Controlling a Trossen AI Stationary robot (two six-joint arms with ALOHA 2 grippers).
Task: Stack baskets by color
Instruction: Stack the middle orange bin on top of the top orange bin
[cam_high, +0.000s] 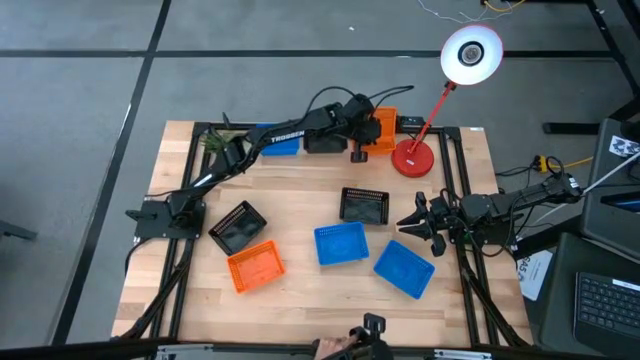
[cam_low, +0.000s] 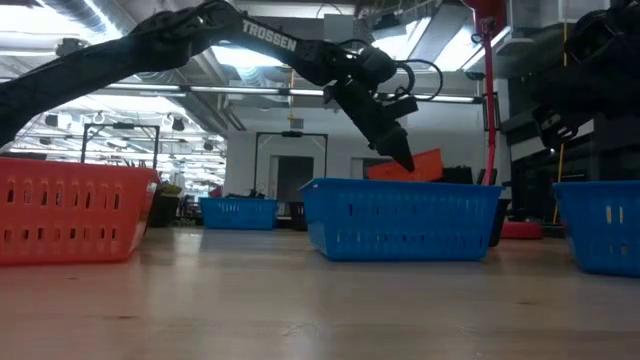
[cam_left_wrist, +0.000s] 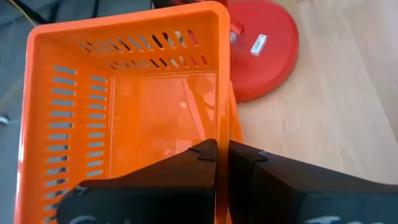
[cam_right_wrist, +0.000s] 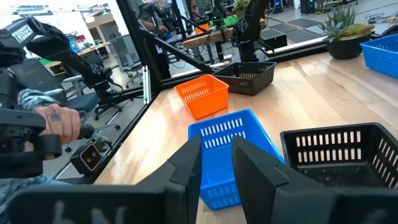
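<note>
My left gripper (cam_high: 372, 128) reaches to the table's far side and is shut on an orange basket (cam_high: 386, 124), right beside the red lamp base (cam_high: 412, 158). In the low view that basket (cam_low: 408, 165) shows tilted behind a blue basket (cam_low: 400, 220), which hides its lower part. On the table rest a second orange basket (cam_high: 255, 266), two blue baskets (cam_high: 340, 243) (cam_high: 404, 267), a third blue one at the far side (cam_high: 281, 141), and three black baskets (cam_high: 237, 226) (cam_high: 364, 205). My right gripper (cam_high: 408, 222) waits open at the right edge, holding nothing. My left gripper pinches the orange basket's side wall (cam_left_wrist: 224, 127), the one facing the lamp base, with one finger (cam_left_wrist: 202, 155) inside the basket and the other outside. The fingers slant down onto the rim from the table's left. The basket sits tilted; I cannot tell whether it is clear of the table.
The red lamp's stem and white head (cam_high: 472, 52) rise over the far right corner. A small green plant (cam_high: 215, 140) stands at the far left. A person's hand (cam_right_wrist: 59, 124) holds a device beyond the table's near edge. Bare wood lies along the near edge.
</note>
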